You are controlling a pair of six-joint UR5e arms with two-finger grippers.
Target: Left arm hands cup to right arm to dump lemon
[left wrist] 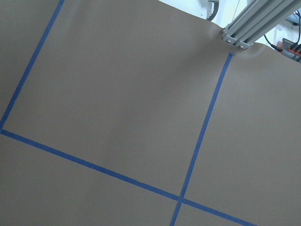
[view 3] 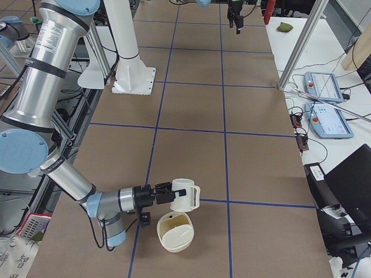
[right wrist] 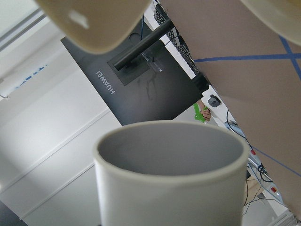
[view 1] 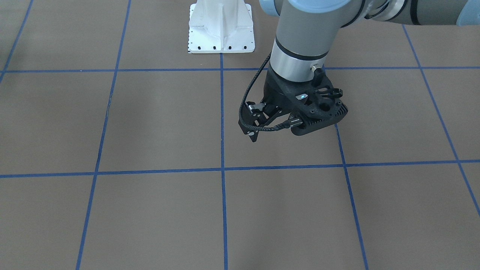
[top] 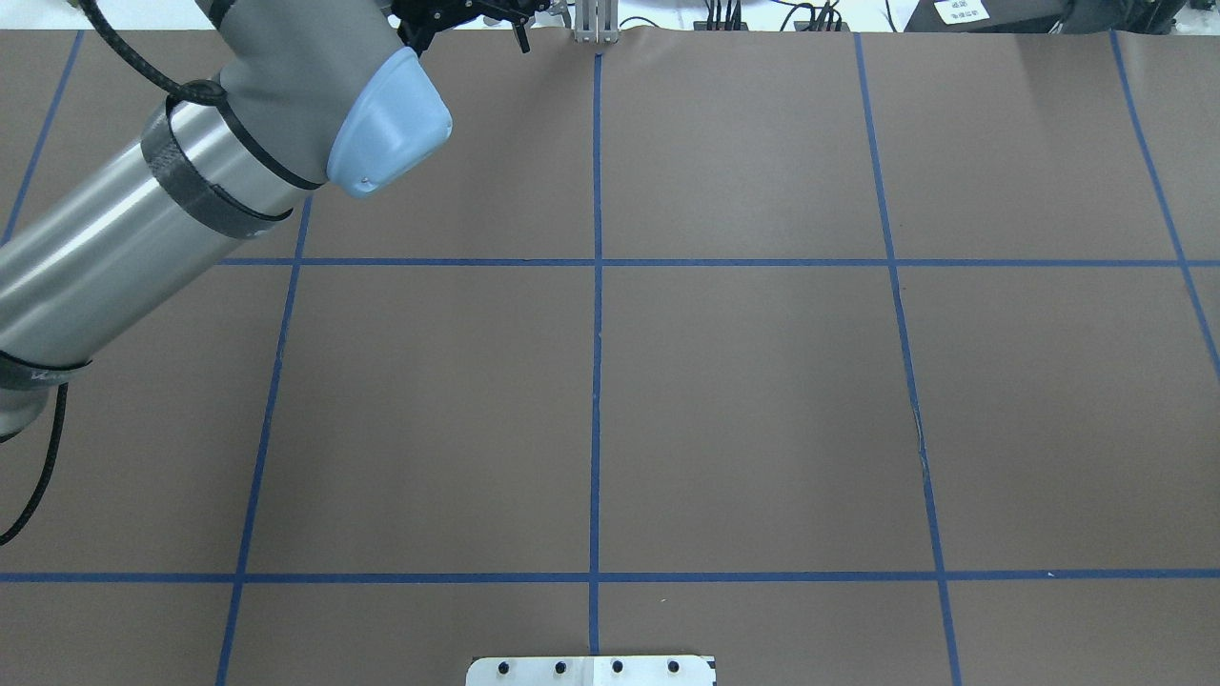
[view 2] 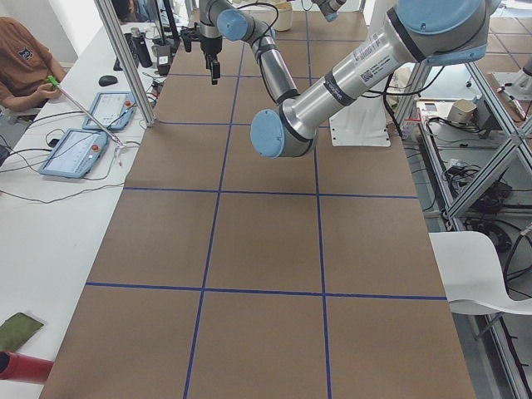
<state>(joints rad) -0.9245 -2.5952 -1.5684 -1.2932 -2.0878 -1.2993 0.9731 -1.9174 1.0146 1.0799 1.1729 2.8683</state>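
In the exterior right view the cream-white cup (view 3: 185, 195) hangs on its side above the table, mouth turned down toward a cream bowl (view 3: 175, 232). My right gripper (view 3: 164, 191) is shut on the cup. The right wrist view shows the cup's rim (right wrist: 171, 141) close up, and its grey inside looks empty. I cannot make out the lemon, only a pale yellowish patch inside the bowl. My left gripper (view 1: 273, 129) hovers over the far side of the table, open and holding nothing, with one fingertip (view 1: 254, 137) showing.
The white arm pedestal (view 1: 221, 28) is bolted to the table. Aluminium frame posts (view 2: 125, 58) and control tablets (view 3: 322, 87) line the operators' side, where a person (view 2: 21, 62) sits. A black monitor (right wrist: 141, 75) stands beyond the table's end.
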